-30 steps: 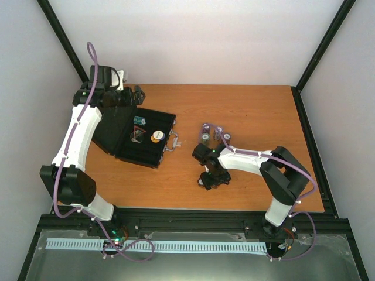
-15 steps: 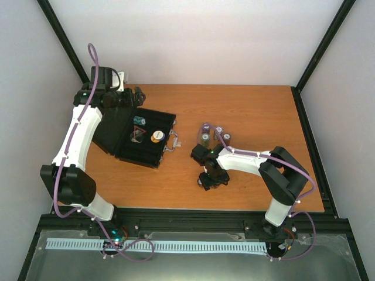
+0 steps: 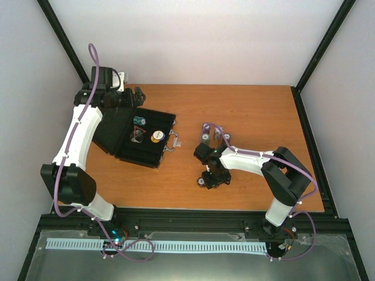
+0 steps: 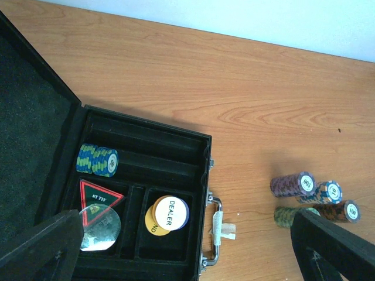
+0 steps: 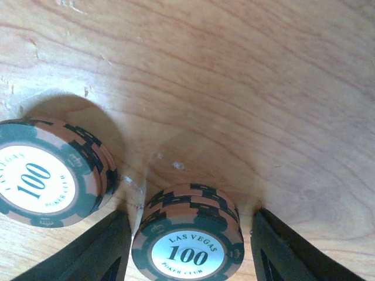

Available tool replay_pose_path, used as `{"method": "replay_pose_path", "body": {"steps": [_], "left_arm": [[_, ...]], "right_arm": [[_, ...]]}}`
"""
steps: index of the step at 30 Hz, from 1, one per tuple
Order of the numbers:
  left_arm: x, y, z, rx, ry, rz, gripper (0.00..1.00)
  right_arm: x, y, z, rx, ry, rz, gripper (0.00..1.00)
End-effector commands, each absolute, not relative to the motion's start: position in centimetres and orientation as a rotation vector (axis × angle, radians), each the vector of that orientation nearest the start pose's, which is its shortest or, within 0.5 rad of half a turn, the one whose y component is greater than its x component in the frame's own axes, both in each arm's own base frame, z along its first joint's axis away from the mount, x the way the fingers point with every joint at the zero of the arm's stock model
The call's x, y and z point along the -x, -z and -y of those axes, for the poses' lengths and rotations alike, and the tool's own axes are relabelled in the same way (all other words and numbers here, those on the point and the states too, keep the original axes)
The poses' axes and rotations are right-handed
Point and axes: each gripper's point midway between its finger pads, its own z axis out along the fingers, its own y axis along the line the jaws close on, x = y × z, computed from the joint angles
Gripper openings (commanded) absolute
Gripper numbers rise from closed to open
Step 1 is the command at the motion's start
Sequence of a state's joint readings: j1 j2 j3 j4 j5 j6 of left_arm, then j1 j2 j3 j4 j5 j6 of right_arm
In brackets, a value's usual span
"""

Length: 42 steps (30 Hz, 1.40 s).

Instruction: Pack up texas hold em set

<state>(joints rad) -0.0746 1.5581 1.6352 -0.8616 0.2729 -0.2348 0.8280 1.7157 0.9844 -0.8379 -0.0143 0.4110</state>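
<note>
Lying open, case (image 4: 203, 175) holds chip stack (image 4: 97, 160), token (image 4: 98, 196), 2 dealer discs (image 4: 167, 214).

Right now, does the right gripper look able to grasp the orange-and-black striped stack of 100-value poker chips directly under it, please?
Probably yes: the stack sits between the fingers of the open right gripper, and the second 100 stack lies outside one finger, so it should not interfere.
</note>
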Motion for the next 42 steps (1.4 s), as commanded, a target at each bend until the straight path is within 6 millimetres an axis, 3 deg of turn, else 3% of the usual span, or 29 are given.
{"method": "replay_pose_path", "body": {"steps": [1,13,19,24,42], "left_arm": [[-42.6,-28.9,7.8,0.039,0.467,-2.361,1.00],[-42.4,-28.4,7.7,0.039,0.460,-2.378,1.00],[-42.5,-28.3,7.7,0.038,0.459,-2.378,1.00],[-42.5,-28.2,7.8,0.036,0.461,-2.382,1.00],[-40.8,-26.3,8.1,0.020,0.483,-2.435,0.95]], "right_arm": [[-17.5,2.3,-18.5,0.656,0.100,-3.162,0.57],[-16.8,2.9,-18.2,0.664,0.099,-3.184,0.43],[-17.0,2.9,-18.1,0.674,0.123,-3.181,0.14],[-17.8,2.4,-18.4,0.685,0.137,-3.155,0.03],[-21.6,-2.3,-20.0,0.647,0.058,-3.072,0.03]]}}
